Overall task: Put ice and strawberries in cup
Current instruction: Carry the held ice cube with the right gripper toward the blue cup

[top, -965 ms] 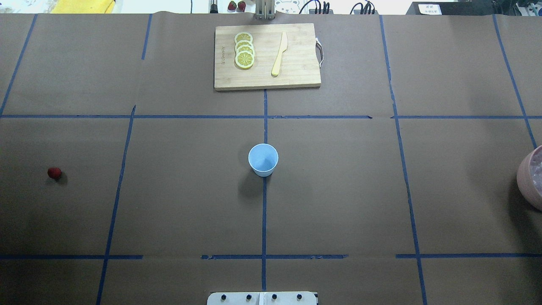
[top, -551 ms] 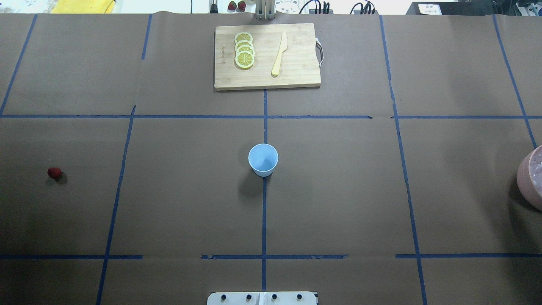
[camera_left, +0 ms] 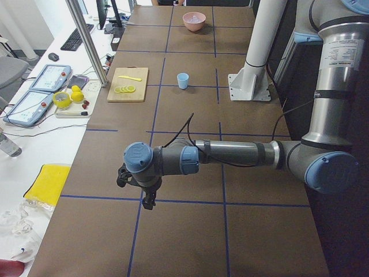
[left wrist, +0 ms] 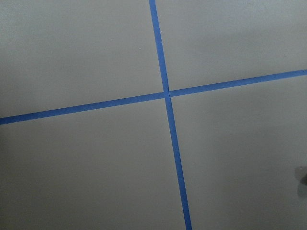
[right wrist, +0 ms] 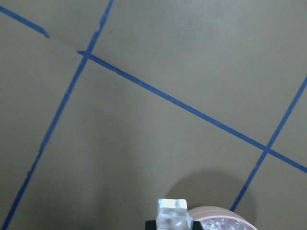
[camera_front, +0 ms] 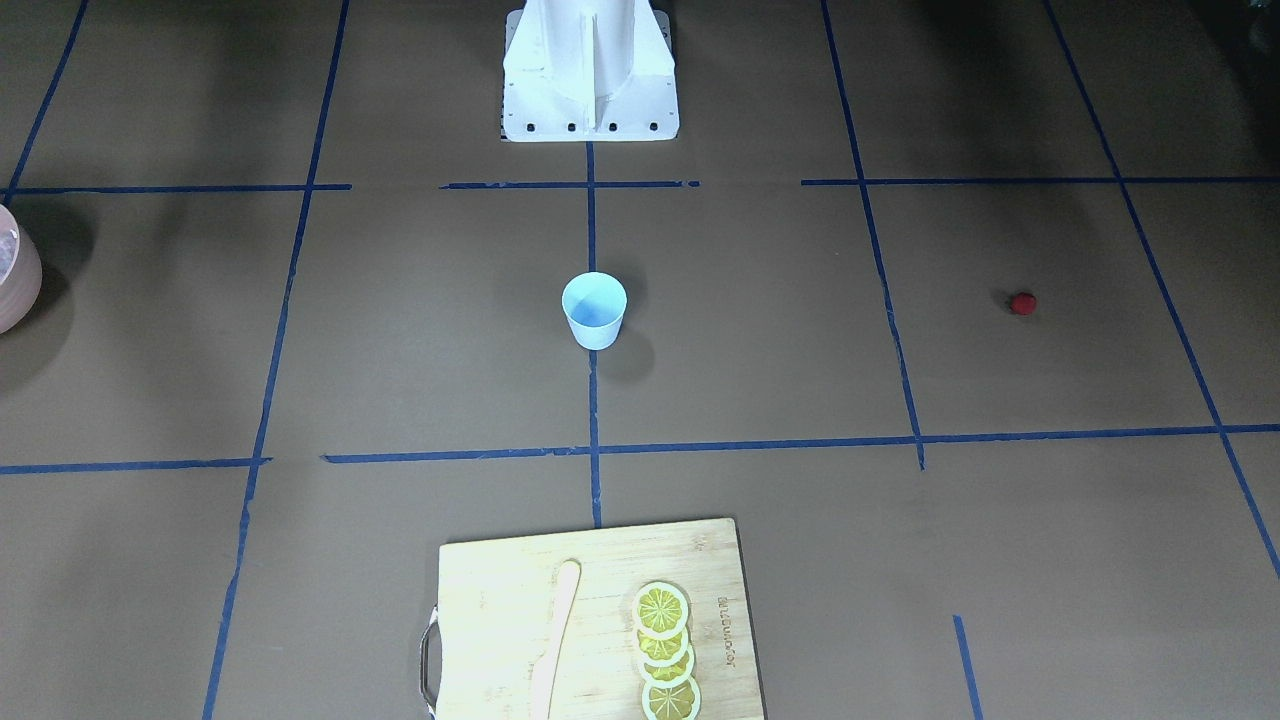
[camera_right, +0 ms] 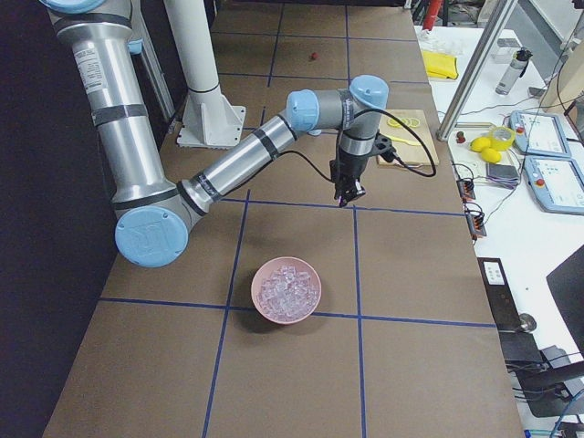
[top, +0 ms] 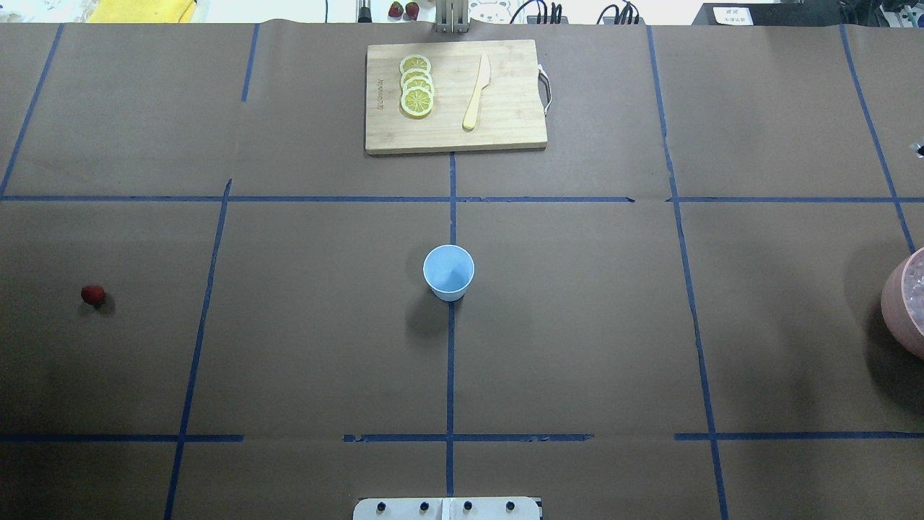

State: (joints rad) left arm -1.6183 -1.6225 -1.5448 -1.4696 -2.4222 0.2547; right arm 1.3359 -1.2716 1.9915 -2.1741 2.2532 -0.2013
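The counter point(top: 577, 325) is laid out, but by my reading the task has barely begun. My right arm point(camera_right: 237, 160) reaches out over the right end. My left arm point(camera_left: 236, 153) stretches high over the left end, and its wrist camera shows only taped paper.

The board point(top: 505, 123) sits at the far edge with lemon slices and a knife on it; none of that is part of the job. The bowl point(camera_right: 285, 319) stands at the right end, piled with ice point(camera_right: 288, 287).

The cup point(top: 448, 273) stands upright in the middle, well apart from both arms, and its inside looks bare.

The right fingers point(camera_right: 347, 190) hang above the counter just past the bowl. In the right wrist view a single cube point(right wrist: 171, 214) sits pinched between them, so I take the first piece as picked but not delivered.

The left fingers point(camera_left: 149, 199) are set wide open. The strawberry point(top: 92, 294) lies alone at the left end, near that arm.

What is left: carry the cube over and drop it, perhaps fetch more, then the berry.
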